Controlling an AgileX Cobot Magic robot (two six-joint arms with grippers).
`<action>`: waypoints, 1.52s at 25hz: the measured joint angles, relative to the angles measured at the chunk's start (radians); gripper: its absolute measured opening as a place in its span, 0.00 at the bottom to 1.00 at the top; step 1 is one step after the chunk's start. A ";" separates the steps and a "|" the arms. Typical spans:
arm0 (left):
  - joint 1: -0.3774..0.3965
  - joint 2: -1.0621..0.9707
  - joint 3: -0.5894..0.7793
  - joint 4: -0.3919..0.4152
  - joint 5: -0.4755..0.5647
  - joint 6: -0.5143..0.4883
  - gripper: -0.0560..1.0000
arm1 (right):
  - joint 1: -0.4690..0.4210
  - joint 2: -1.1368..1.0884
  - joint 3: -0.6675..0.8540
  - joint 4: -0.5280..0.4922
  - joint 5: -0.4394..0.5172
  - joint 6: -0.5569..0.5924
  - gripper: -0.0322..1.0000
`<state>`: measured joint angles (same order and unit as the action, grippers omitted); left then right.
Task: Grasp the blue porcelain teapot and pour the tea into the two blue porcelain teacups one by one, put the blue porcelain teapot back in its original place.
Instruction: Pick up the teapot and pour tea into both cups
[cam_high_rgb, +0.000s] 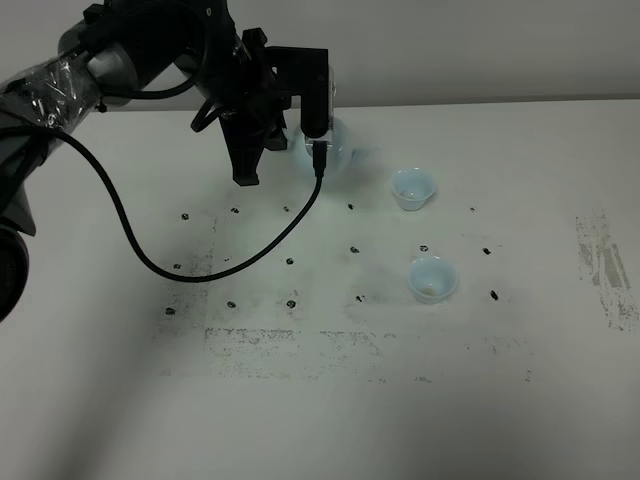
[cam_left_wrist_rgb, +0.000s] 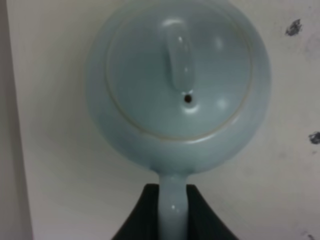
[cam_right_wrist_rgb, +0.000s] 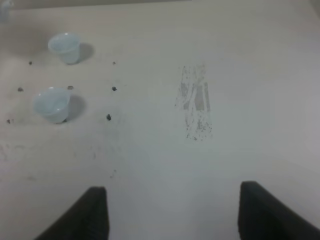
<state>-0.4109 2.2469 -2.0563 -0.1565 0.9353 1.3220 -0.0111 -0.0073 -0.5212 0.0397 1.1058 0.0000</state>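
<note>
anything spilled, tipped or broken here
Nothing stands out: the far teacup and near teacup stand upright, the teapot has its lid in place, no puddle shows. The table has only dark specks and a scuffed patch.

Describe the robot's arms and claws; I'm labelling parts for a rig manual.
The left arm is black and grey, partly wrapped in crinkled clear plastic, with a black cable looping off it. The left claw and right claw are both black, with tapered tips.

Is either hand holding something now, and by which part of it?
The left hand holds the blue porcelain teapot by its loop handle, with the jaws closed on it. The right hand is open and holds nothing.
</note>
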 joint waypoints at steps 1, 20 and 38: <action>0.000 0.003 -0.001 0.000 -0.009 0.025 0.10 | 0.000 0.000 0.000 0.000 0.000 0.000 0.55; 0.000 0.074 -0.025 -0.051 -0.156 0.050 0.10 | 0.000 0.000 0.000 0.000 0.000 0.000 0.55; -0.030 0.205 -0.140 -0.044 -0.167 0.047 0.10 | 0.000 0.000 0.000 0.000 0.000 0.000 0.55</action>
<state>-0.4413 2.4520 -2.1962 -0.2006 0.7686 1.3694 -0.0111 -0.0073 -0.5212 0.0397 1.1058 0.0000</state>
